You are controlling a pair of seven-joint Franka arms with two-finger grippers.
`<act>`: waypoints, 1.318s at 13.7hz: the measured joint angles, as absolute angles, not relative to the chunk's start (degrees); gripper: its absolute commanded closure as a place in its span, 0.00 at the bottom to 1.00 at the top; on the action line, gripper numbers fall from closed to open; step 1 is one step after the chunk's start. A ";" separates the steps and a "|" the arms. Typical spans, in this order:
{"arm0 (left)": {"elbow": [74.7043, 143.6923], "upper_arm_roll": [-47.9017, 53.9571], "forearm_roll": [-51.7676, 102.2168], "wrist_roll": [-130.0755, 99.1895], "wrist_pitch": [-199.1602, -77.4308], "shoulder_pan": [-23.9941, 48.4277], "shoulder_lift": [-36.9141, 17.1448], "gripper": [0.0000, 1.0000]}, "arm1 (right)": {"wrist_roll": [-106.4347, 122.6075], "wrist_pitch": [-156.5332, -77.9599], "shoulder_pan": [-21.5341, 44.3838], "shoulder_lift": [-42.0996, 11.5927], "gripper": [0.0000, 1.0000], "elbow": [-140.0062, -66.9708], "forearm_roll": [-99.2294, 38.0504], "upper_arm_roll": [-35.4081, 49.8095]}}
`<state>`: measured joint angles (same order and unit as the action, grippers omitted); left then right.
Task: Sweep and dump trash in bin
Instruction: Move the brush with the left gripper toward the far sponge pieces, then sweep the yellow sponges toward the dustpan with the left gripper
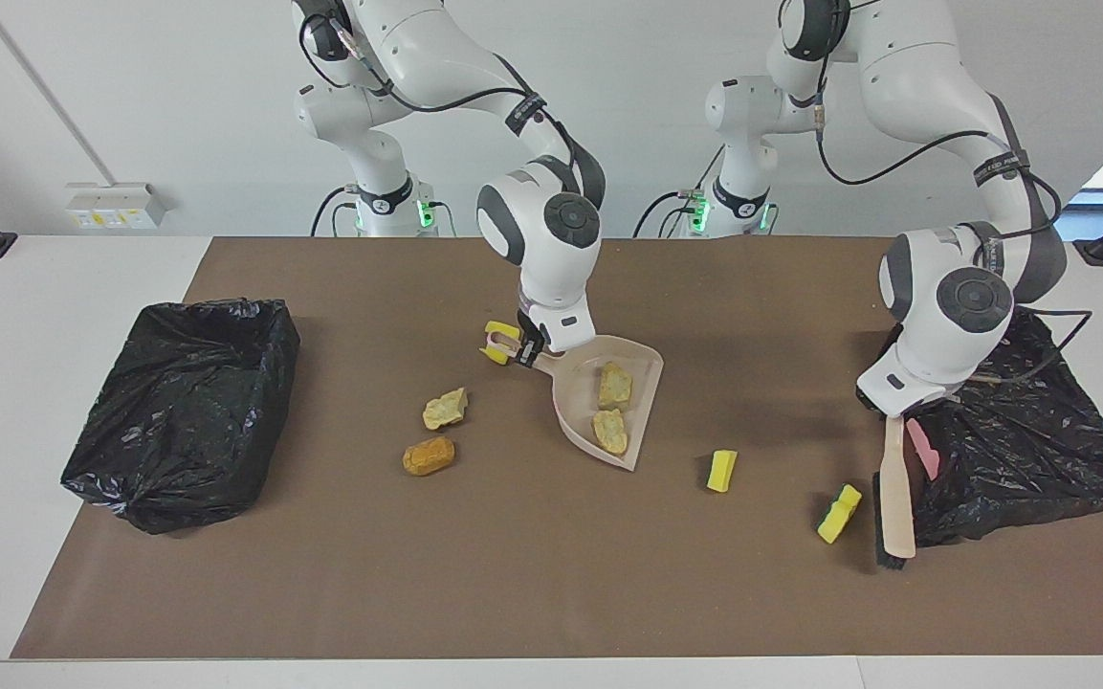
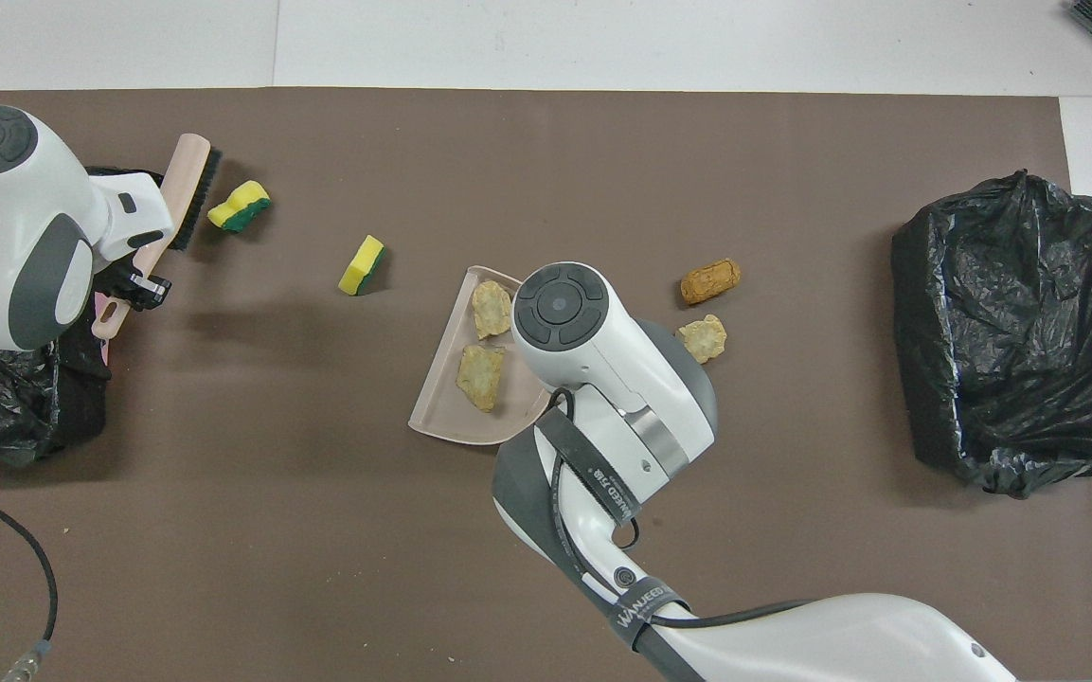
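My right gripper [image 1: 524,356] is shut on the handle of the beige dustpan [image 1: 645,367], which rests mid-table with two tan chunks [image 1: 614,385] of trash in it. A yellow scrap [image 1: 498,343] lies beside that handle. Loose on the mat are a tan chunk [image 2: 705,338], an orange-brown lump [image 2: 710,280] and two yellow sponge pieces [image 2: 362,265] [image 2: 239,206]. My left gripper [image 1: 893,413] is shut on the beige brush [image 1: 895,478], whose bristle end sits on the mat between the bin [image 1: 1020,431] and the closest sponge piece [image 1: 839,512].
A second bin lined with black bag [image 1: 183,411] stands at the right arm's end of the table. Something pink [image 1: 922,448] shows at the edge of the bin beside the brush. A brown mat [image 1: 513,574] covers the table.
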<state>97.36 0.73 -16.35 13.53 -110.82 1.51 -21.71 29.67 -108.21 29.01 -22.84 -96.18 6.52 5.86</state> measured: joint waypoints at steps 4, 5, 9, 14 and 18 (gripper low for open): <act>102.64 1.84 -15.91 17.88 -110.22 1.67 -19.67 1.00 | 27.08 -108.21 29.14 -22.76 1.00 -96.28 6.52 5.97; 103.55 2.15 -14.97 18.82 -110.21 1.85 -18.94 1.00 | 26.67 -108.21 29.17 -22.73 1.00 -96.31 6.52 5.98; 105.38 2.97 -9.57 19.71 -107.86 5.21 -17.03 1.00 | 26.29 -108.21 29.21 -22.64 1.00 -96.41 6.52 5.99; 110.62 3.11 -4.18 14.69 -107.51 13.51 -13.94 1.00 | 24.87 -108.21 29.39 -22.52 1.00 -96.51 6.52 5.99; 113.55 3.17 -0.12 9.34 -107.49 19.94 -11.61 1.00 | 24.09 -108.21 29.67 -22.46 1.00 -96.59 6.52 5.99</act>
